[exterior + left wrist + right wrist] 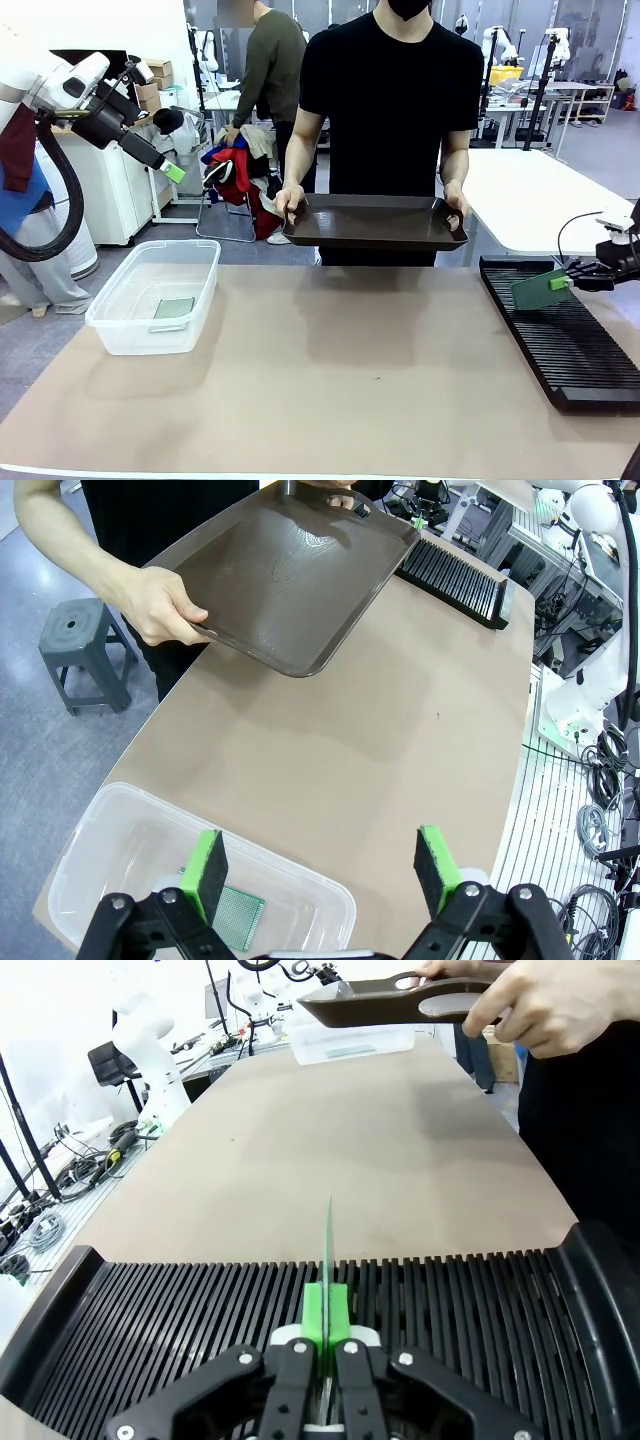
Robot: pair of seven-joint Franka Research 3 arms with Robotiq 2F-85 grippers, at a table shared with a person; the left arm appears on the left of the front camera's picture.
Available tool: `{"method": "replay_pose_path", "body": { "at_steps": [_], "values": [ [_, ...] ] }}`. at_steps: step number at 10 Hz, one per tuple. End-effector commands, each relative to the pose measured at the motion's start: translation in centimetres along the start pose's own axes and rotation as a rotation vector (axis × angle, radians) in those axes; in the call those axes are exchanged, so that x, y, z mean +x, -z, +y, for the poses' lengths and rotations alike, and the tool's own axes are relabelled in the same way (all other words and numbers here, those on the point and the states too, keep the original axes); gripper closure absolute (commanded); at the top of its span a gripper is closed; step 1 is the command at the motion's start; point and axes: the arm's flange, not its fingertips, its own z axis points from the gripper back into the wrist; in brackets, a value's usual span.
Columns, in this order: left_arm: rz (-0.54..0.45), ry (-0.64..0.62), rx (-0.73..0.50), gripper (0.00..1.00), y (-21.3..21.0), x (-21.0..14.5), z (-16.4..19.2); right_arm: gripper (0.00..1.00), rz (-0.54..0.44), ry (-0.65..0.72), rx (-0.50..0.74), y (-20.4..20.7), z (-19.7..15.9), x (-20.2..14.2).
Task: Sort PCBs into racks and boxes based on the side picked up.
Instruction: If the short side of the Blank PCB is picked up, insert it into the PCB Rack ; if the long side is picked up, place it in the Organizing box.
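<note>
At the counter's right edge, the right gripper [326, 1312] has its jaws closed on a green PCB [534, 290], standing it on edge in a slot of the black rack [560, 345]. The left gripper [325, 870], jaws wide open and holding nothing, hovers above the clear tub [120, 310] at the left, where a second PCB [236, 917] lies flat. A person across the counter holds a dark tray [372, 222].

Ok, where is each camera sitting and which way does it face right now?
Front: between the arms, looking across the table at the person holding the tray; left gripper raised over the tub.
Left wrist: looks down past open jaws into the tub, one PCB inside.
Right wrist: looks along the right gripper pinching a second PCB over the rack.
Shared: tray, tub and rack.
</note>
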Motion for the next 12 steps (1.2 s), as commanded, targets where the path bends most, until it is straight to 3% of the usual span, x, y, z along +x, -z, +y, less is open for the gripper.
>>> {"method": "replay_pose_path", "body": {
  "at_steps": [1, 2, 3, 4, 5, 6, 7, 8, 9, 10, 11, 12],
  "values": [
    [0.001, 0.01, -0.006, 0.0, 0.0, -0.1, 0.0, 0.78, 0.044, 0.001, 0.072, -0.2, 1.0, -0.7],
    [0.001, 0.01, -0.006, 0.0, 0.0, -0.1, 0.0, 0.78, 0.052, -0.005, 0.079, -0.1, 1.1, -0.7],
    [0.001, 0.01, -0.006, 0.0, 0.0, -0.1, 0.0, 0.59, 0.058, -0.01, 0.087, -0.1, 1.2, -0.6],
    [0.001, 0.01, -0.006, 0.0, 0.0, -0.1, 0.0, 0.76, 0.059, -0.013, 0.09, -0.1, 1.3, -0.5],
    [0.001, 0.01, -0.006, 0.0, 0.0, -0.1, 0.0, 0.39, 0.062, -0.019, 0.096, -0.1, 1.4, -0.4],
    [0.001, 0.01, -0.006, 0.0, 0.0, -0.1, 0.0, 0.57, 0.063, -0.026, 0.102, -0.1, 1.4, -0.4],
    [0.001, 0.01, -0.006, 0.0, 0.0, -0.1, 0.0, 0.19, 0.062, -0.03, 0.104, -0.1, 1.6, -0.3],
    [0.001, 0.01, -0.006, 0.0, 0.0, -0.1, 0.0, 0.37, 0.06, -0.033, 0.1, -0.2, 1.6, -0.1],
    [0.001, 0.01, -0.006, 0.0, 0.0, -0.1, 0.0, 0.38, 0.063, -0.044, 0.094, -0.2, 1.7, 0.2],
    [0.001, 0.01, -0.006, 0.0, 0.0, -0.1, 0.0, 0.17, 0.069, -0.053, 0.088, -0.3, 2.0, 0.7],
    [0.001, 0.01, -0.006, 0.0, 0.0, -0.1, 0.0, 0.18, 0.074, -0.054, 0.069, -0.4, 2.5, 1.5],
    [0.001, 0.01, -0.006, 0.0, 0.0, -0.1, 0.0, 0.0, 0.088, -0.055, 0.05, -0.4, 3.1, 2.3]
  ]
}}
